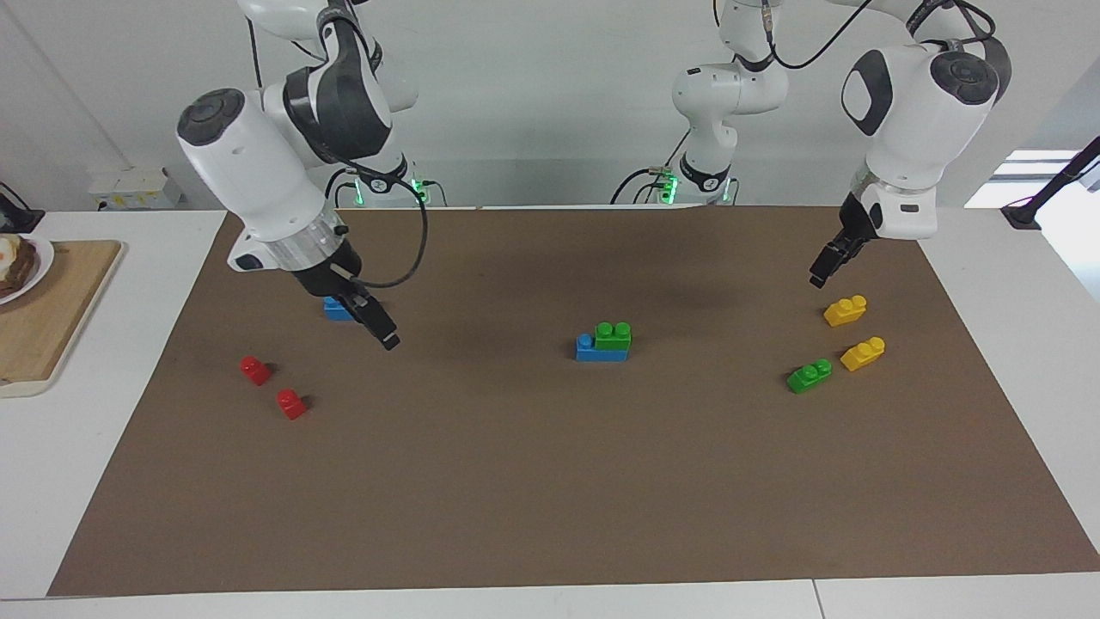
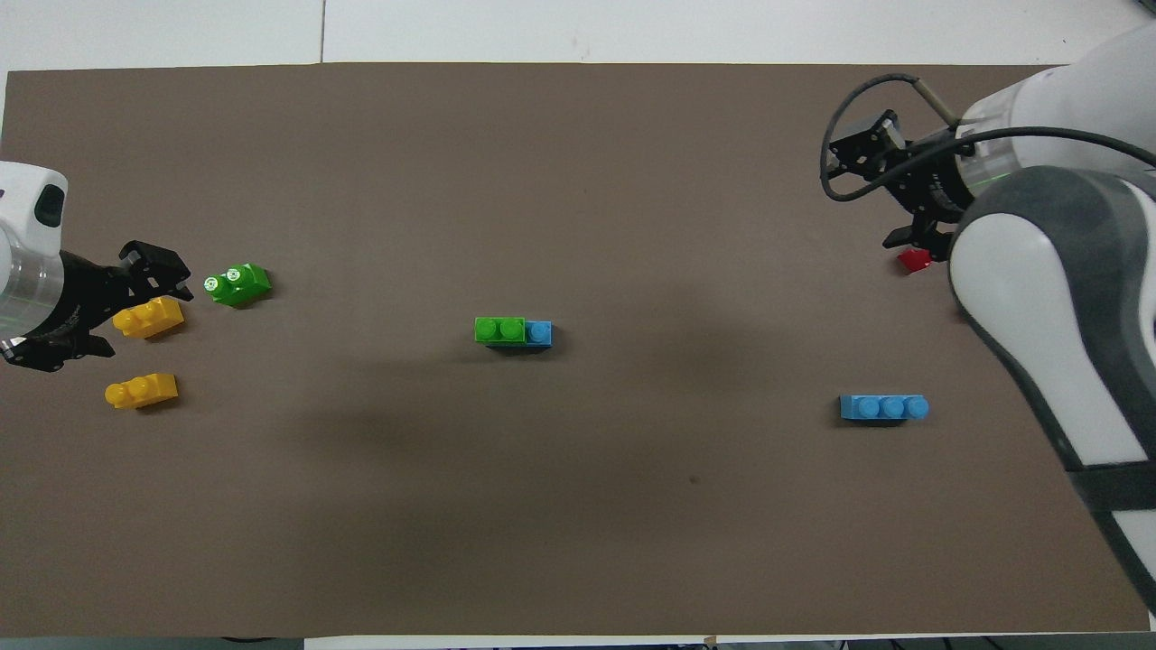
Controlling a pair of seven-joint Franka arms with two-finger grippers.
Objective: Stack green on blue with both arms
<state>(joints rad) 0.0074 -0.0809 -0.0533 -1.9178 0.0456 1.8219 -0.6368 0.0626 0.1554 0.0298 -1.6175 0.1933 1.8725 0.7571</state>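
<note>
A green brick [image 1: 613, 334] sits on one end of a blue brick [image 1: 591, 348] in the middle of the brown mat; the stack also shows in the overhead view [image 2: 499, 329]. One blue stud [image 2: 539, 332] stays uncovered. A second green brick [image 1: 809, 376] lies loose toward the left arm's end. A second blue brick [image 2: 883, 407] lies toward the right arm's end, partly hidden in the facing view [image 1: 335, 308]. My right gripper [image 1: 387, 337] hangs above the mat near the red bricks. My left gripper [image 1: 821, 273] hangs above the mat near the yellow bricks, holding nothing.
Two yellow bricks [image 1: 845, 310] [image 1: 863, 353] lie near the loose green brick. Two red bricks [image 1: 255, 370] [image 1: 291, 403] lie at the right arm's end, farther from the robots than the lone blue brick. A wooden board [image 1: 51, 318] lies off the mat.
</note>
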